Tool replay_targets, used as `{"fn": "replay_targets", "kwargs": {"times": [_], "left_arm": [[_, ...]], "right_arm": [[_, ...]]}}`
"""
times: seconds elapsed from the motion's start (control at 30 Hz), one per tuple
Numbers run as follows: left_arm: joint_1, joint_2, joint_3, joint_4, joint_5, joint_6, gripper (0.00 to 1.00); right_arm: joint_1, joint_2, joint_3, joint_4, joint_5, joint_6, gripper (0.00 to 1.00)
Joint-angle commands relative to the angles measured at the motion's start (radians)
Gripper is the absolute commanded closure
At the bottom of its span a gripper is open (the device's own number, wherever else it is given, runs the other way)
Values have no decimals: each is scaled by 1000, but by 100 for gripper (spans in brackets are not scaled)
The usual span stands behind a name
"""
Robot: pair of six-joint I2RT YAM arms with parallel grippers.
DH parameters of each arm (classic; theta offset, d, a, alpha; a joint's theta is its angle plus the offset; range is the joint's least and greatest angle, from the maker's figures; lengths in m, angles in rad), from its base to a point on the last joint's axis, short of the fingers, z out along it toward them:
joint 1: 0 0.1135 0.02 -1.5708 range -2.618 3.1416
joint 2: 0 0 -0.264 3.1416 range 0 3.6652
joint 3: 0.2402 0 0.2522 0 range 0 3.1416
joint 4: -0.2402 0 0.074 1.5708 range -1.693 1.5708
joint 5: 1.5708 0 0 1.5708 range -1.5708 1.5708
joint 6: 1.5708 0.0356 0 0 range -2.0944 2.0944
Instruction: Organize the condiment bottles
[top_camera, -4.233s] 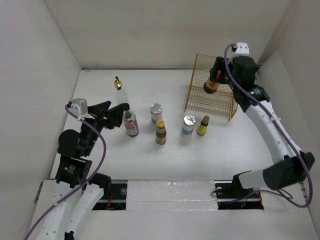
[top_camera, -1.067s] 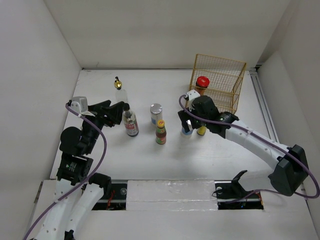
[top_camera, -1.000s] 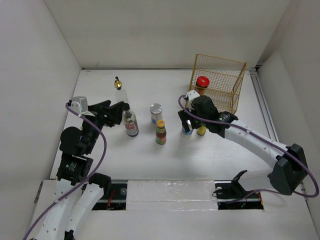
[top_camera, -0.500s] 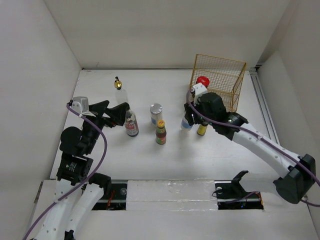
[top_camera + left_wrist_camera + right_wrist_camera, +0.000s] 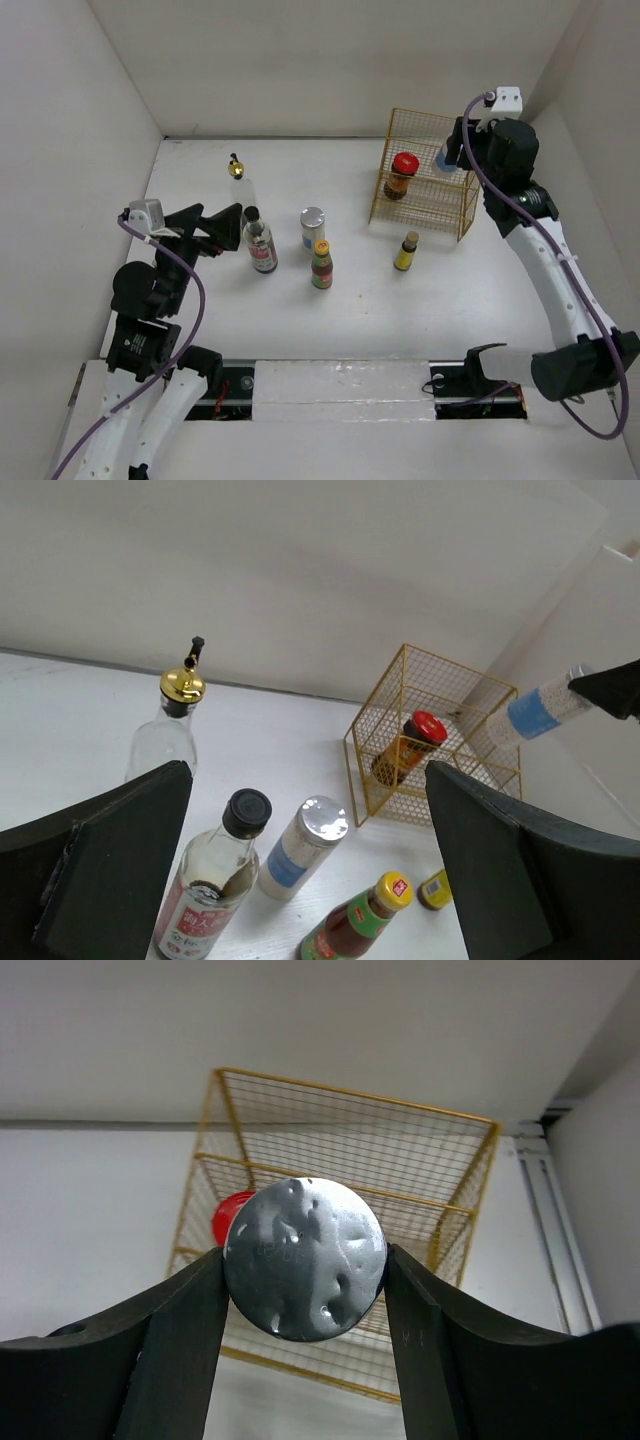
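White walls close in a white surface (image 5: 300,310) on three sides. At the left, my left pincer (image 5: 232,228) is spread wide, pinching nothing, just beside the black-capped red-label bottle (image 5: 261,245). Behind it, near the back wall, stands the gold-topped clear bottle (image 5: 238,175). Mid-surface sit a silver-lidded can (image 5: 313,227) and, nearer me, the yellow-capped green bottle (image 5: 321,264). Further right, the small yellow bottle (image 5: 406,251) stands in front of the gold wire rack (image 5: 425,130), which holds the red-capped dark bottle (image 5: 401,176). My right pincer (image 5: 452,152) pinches the second silver-lidded can (image 5: 300,1250), tilted, up at the rack's right end.
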Motion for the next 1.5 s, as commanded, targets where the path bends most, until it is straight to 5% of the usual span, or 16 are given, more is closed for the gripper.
{"fn": "replay_targets", "kwargs": {"times": [0.0, 0.27, 1.03, 1.33, 1.47], "left_arm": [[2, -17, 44, 23, -50, 4, 0], [2, -35, -1, 64, 12, 47, 0], [2, -13, -29, 94, 38, -11, 0], [2, -4, -38, 94, -3, -33, 0], [2, 5, -38, 94, -13, -42, 0]], "right_arm": [[-73, 57, 71, 86, -53, -10, 52], [-145, 154, 92, 129, -129, -10, 52], [-104, 372, 45, 235, -169, -19, 52], [-85, 427, -38, 255, -159, 11, 42], [-75, 403, -47, 255, -121, 31, 20]]}}
